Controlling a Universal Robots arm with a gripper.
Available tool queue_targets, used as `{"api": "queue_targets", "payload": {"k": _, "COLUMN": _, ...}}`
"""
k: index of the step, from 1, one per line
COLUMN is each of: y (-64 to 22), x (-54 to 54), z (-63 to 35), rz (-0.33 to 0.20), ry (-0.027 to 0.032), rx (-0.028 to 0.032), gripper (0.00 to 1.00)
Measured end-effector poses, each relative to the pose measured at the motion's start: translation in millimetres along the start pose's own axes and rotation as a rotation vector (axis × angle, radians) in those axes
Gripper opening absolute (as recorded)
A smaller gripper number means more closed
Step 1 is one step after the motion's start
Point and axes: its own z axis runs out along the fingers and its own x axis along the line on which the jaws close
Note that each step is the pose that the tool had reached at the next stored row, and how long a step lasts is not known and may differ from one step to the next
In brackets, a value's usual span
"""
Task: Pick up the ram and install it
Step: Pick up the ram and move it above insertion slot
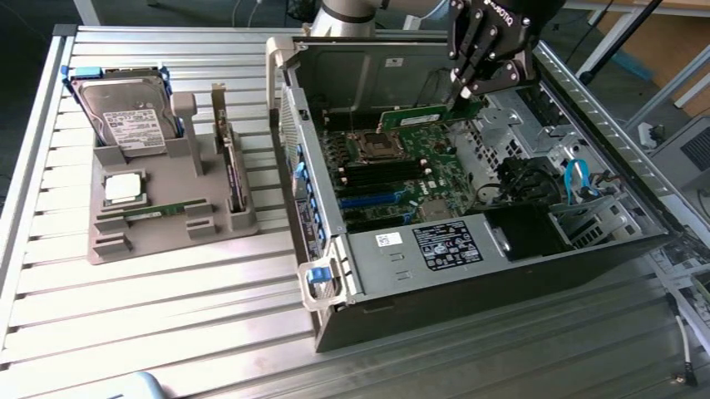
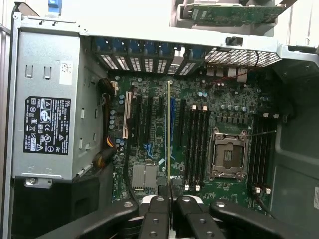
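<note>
The black claw (image 1: 474,90) is clamped on the thin green circuit-board ram stick (image 1: 424,121). It holds the stick upper centre-right in the exterior view, over the green motherboard (image 1: 444,170) inside the open grey metal computer case (image 1: 355,75). The wrist view shows the stick edge-on (image 2: 169,129) between the claw's fingers (image 2: 157,214). A second, similar stick (image 1: 166,209) lies in the grey plastic holder (image 1: 145,239) on the slatted metal table (image 1: 166,316), at the exterior view's left.

In the wrist view the ram (image 2: 169,129) is seen edge-on as a thin line, so its faces and chips are hidden. The gripper (image 2: 171,201) pinched on it is cut off by the picture's edge. In the exterior view the arm (image 1: 344,12) is cut off at the top edge, and the print on the power supply label (image 1: 447,247) is too small to read.
</note>
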Motion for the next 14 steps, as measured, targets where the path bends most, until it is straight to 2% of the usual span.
{"api": "queue_targets", "payload": {"k": 6, "y": -0.3, "x": -0.9, "z": 0.1, "rz": 0.000, "ry": 0.0002, "rx": 0.0005, "gripper": 0.12}}
{"api": "queue_targets", "payload": {"k": 14, "y": -1.9, "x": -14.9, "z": 1.1, "rz": 0.000, "ry": 0.0002, "rx": 0.0007, "gripper": 0.12}}
